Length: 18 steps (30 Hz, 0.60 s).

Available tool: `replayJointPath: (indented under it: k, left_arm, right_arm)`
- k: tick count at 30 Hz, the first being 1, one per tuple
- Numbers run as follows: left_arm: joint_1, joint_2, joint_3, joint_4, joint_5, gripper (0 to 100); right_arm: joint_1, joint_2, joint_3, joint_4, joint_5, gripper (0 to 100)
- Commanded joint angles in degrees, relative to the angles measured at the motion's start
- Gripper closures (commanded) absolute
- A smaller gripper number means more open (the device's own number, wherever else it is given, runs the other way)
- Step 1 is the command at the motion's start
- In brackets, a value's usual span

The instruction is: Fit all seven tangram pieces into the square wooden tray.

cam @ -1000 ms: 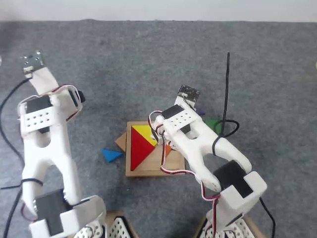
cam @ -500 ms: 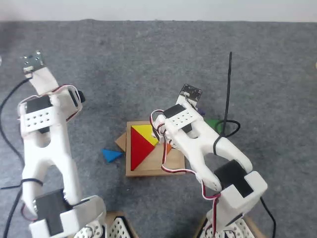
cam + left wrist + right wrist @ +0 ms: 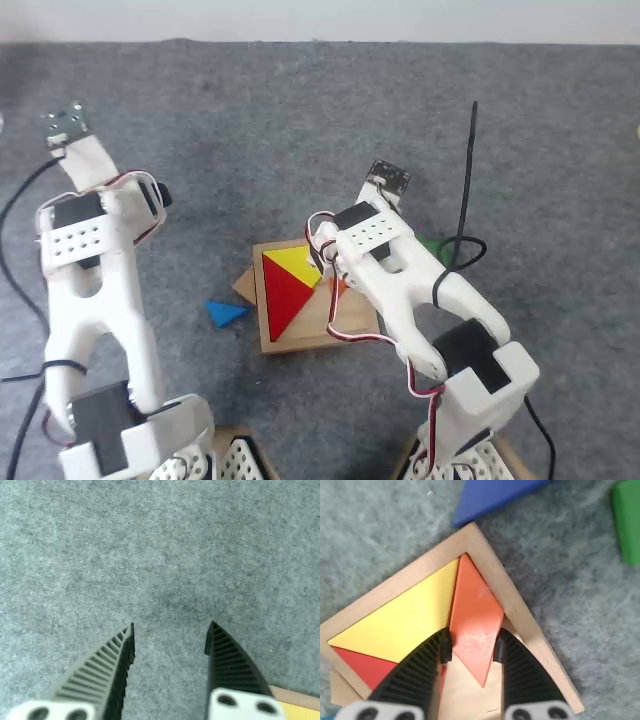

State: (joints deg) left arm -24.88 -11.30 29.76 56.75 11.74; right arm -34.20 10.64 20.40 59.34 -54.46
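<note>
The square wooden tray (image 3: 300, 342) lies mid-table with a red triangle (image 3: 283, 292) and a yellow triangle (image 3: 290, 261) in it. In the right wrist view my right gripper (image 3: 472, 640) is shut on the orange piece (image 3: 476, 605). That piece lies flat in a tray (image 3: 520, 605) corner beside the yellow triangle (image 3: 405, 620). From above, the right arm covers the tray's right half, and a sliver of the orange piece (image 3: 342, 288) peeks out. My left gripper (image 3: 171, 625) hangs open over bare carpet with nothing between its fingers.
A small blue triangle (image 3: 225, 312) and a tan piece (image 3: 243, 285) lie left of the tray. A green piece (image 3: 432, 245) lies to its right, and a dark blue piece (image 3: 495, 495) sits just outside the tray corner. A black cable (image 3: 470, 170) stands by the right arm.
The right arm has shifted slightly, and the tray has turned a little with it. The left arm has not moved.
</note>
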Motion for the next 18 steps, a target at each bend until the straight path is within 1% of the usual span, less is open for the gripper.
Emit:
replayJointPath:
  k: [1, 4, 7, 18]
  left_arm:
    - [-0.18, -1.23, -0.31, -0.7, -0.44, 77]
    - [-0.18, -1.23, -0.31, -0.7, -0.44, 77]
    - [-0.18, -1.32, -0.31, -0.7, -0.44, 77]
    - [-0.18, -1.32, -0.31, -0.7, -0.44, 77]
  right_arm:
    - [0.84, -1.19, -3.43, -0.92, 2.55, 92.7]
    - [0.75, -1.01, -3.43, -0.92, 2.55, 84.8]
    - [0.75, -1.1, -3.43, -0.92, 2.64, 79.4]
    - [0.66, -1.45, -3.6, -0.92, 2.64, 78.9]
